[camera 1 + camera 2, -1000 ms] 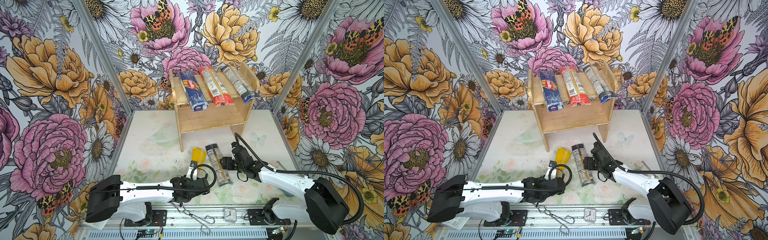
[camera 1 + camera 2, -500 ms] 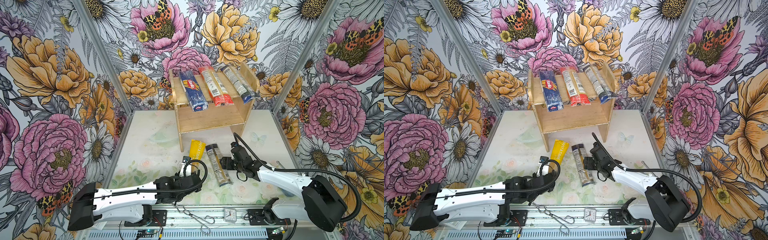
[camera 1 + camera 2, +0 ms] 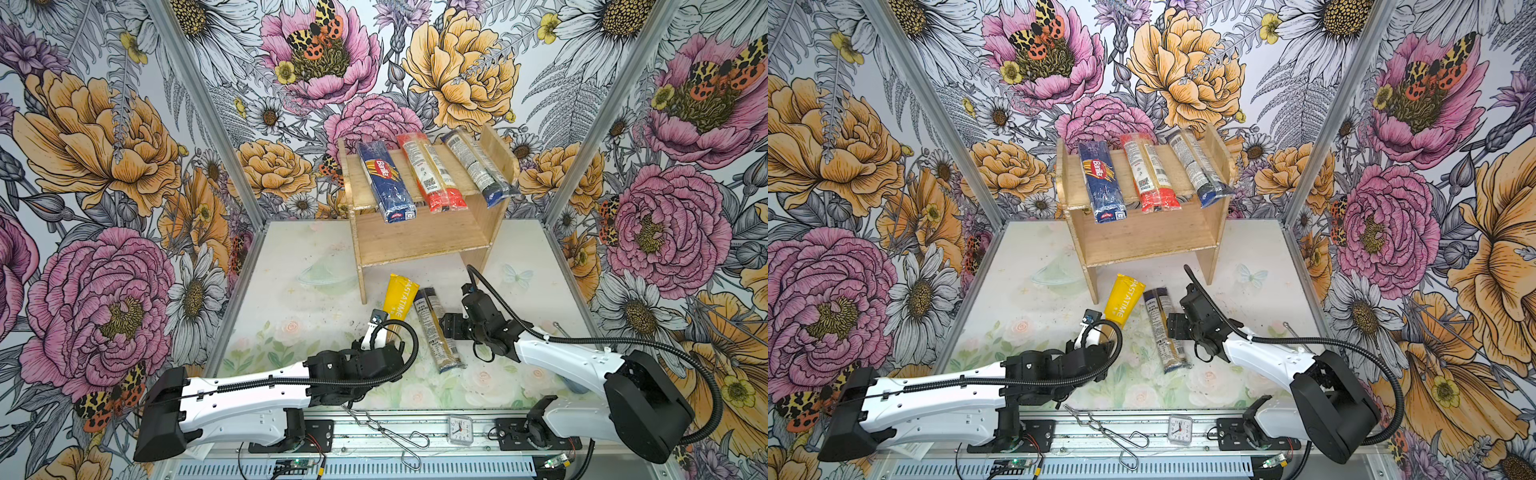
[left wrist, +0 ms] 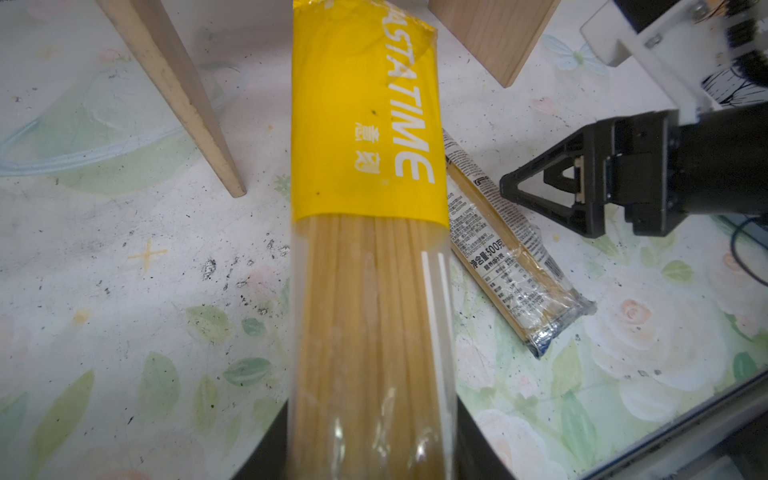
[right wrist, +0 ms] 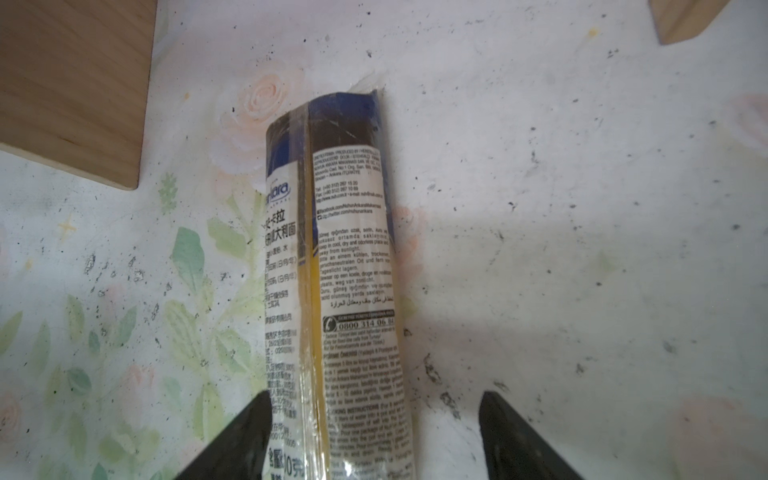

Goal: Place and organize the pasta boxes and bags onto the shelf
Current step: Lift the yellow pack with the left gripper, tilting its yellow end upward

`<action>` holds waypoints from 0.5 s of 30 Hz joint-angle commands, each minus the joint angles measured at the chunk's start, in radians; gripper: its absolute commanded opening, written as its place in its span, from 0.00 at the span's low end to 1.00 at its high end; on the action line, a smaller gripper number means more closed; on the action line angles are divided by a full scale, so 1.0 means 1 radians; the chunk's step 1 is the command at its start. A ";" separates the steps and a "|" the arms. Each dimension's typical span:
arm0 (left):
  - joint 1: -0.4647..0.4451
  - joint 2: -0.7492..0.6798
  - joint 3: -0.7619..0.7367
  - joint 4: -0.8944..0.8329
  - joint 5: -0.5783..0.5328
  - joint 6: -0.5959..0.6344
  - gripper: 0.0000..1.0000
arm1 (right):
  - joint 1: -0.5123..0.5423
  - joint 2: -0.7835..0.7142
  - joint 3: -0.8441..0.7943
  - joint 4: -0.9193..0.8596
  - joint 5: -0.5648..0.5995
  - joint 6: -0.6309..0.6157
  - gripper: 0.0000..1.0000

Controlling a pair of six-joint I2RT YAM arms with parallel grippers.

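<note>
Raised nearly straight up over the middle of the bench [image 3: 291, 299], the left gripper [image 4: 370, 453] is clamping the yellow-ended clear spaghetti pack [image 3: 400, 297], needing level aim at the lower board of the pale wooden shelf [image 3: 419, 241], while the right gripper [image 5: 374, 436] is straddling, jaws apart, the dark-ended clear spaghetti pack [image 3: 436, 328] mid-bench.

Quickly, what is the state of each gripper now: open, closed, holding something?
Left gripper: closed, holding the yellow pasta pack.
Right gripper: open, a finger on each side of the dark-ended clear pack, not gripping it.

The shelf [image 3: 419, 239] is bare, matt wood with worn edges. The yellow pack [image 4: 365, 124] wears glossy, crinkled plastic film. The bench [image 4: 124, 270] looks matt and scuffed.
</note>
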 commanded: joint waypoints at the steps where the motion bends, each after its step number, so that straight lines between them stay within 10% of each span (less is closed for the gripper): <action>1: -0.008 -0.044 0.060 0.088 -0.072 0.055 0.00 | -0.007 0.007 0.032 0.007 0.021 -0.006 0.80; 15: -0.015 -0.076 0.114 0.120 -0.097 0.169 0.00 | -0.007 0.017 0.028 0.011 0.024 -0.010 0.80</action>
